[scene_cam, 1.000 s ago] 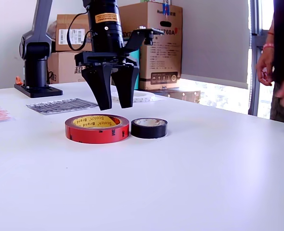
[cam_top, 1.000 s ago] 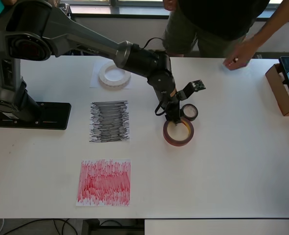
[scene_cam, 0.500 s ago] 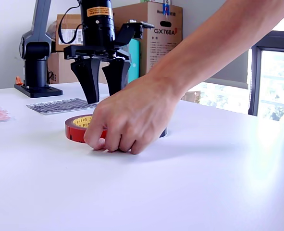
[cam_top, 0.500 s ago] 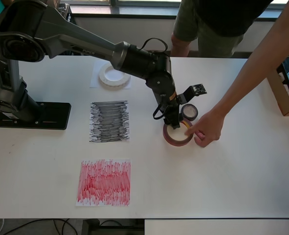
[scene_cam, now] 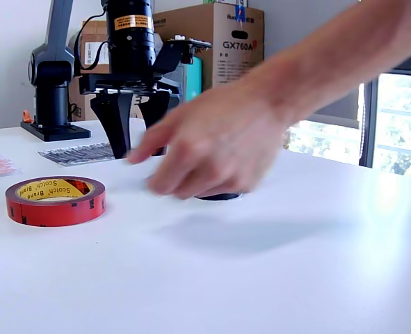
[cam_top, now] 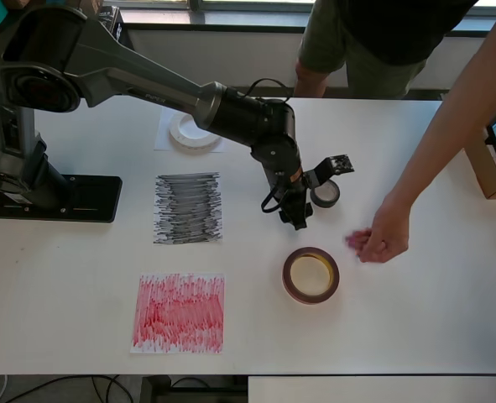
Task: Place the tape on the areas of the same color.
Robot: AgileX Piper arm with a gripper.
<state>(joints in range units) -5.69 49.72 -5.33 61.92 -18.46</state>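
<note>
**On the white counter: tapes, sheets, and an empty gripper**

Toward the overhead view's left, three sheets lie in a loose column on the counter (cam_top: pixel 415 336). The white sheet (cam_top: pixel 165 136) sits nearest the far edge with the white tape ring (cam_top: pixel 190 132) resting on it, partly hidden by the arm. The black scribbled sheet (cam_top: pixel 188 208) lies in the middle, bare. The red scribbled sheet (cam_top: pixel 179 312) lies nearest the front edge, also bare.

Right of the black sheet, the gripper (cam_top: pixel 299 220) hangs above the counter with its jaws spread apart and nothing between them; the exterior view shows the same (scene_cam: pixel 135 142). Just beside it, on the right, stands the small black roll (cam_top: pixel 325 194). The red-brown tape ring (cam_top: pixel 310 274) with its yellowish core lies flat nearer the front edge, apart from every sheet. Further right, a person's hand (cam_top: pixel 378 241) hovers low over the counter, near the ring but not touching it.
</note>
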